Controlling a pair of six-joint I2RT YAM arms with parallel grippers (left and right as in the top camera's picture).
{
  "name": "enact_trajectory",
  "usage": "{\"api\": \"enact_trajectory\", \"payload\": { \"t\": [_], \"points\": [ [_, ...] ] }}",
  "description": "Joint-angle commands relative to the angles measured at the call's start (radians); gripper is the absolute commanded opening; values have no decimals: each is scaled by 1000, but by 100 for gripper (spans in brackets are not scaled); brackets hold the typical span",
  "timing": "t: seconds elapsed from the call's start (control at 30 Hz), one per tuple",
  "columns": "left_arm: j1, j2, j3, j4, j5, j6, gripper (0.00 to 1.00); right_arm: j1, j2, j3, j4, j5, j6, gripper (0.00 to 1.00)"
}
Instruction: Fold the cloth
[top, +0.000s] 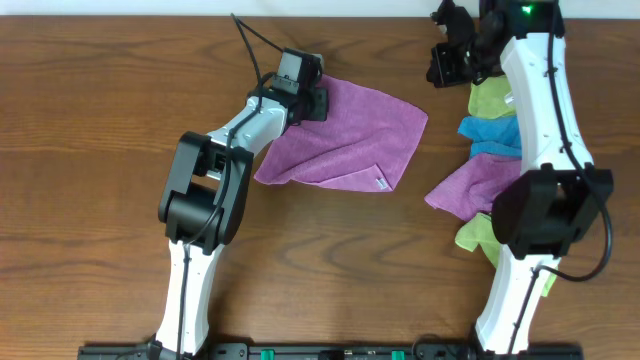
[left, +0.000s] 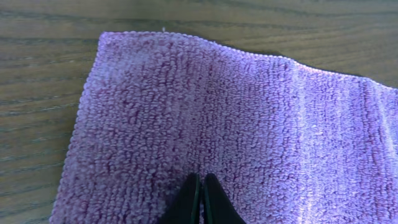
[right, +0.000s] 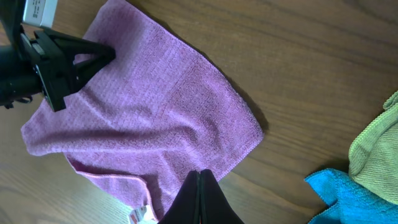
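Observation:
The cloth (top: 345, 140) is a purple-magenta towel lying on the wooden table, one corner folded over, with its white tag (top: 381, 183) at the near right corner. My left gripper (top: 310, 97) is shut, its tips resting on the cloth's far left corner; the left wrist view shows the closed fingers (left: 200, 182) on the cloth (left: 236, 106) with a fold of it pinched between them. My right gripper (top: 447, 55) is shut and empty, raised at the far right. The right wrist view shows its closed fingers (right: 199, 177) above the cloth (right: 155, 106), the tag (right: 142, 215) and the left gripper (right: 104, 53).
A pile of cloths lies at the right beside the right arm: lime-green (top: 490, 98), blue (top: 495, 135), a bunched purple one (top: 468, 187) and more lime-green (top: 475, 235). The blue cloth (right: 348, 193) and lime-green cloth (right: 376, 149) also show in the right wrist view.

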Motion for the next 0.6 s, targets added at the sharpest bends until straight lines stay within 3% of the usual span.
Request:
{"api": "enact_trajectory", "payload": {
  "t": [0.0,0.27,0.57],
  "points": [
    [7,19,4,-14,-59,22,6,8,-1,-4,-5,21,-4,1],
    [22,20,4,-164,-270,97,6,10,2,-5,-4,52,-4,2],
    [137,-6,5,-391,-307,97,6,59,49,-74,45,53,-3,1]
  ]
}}
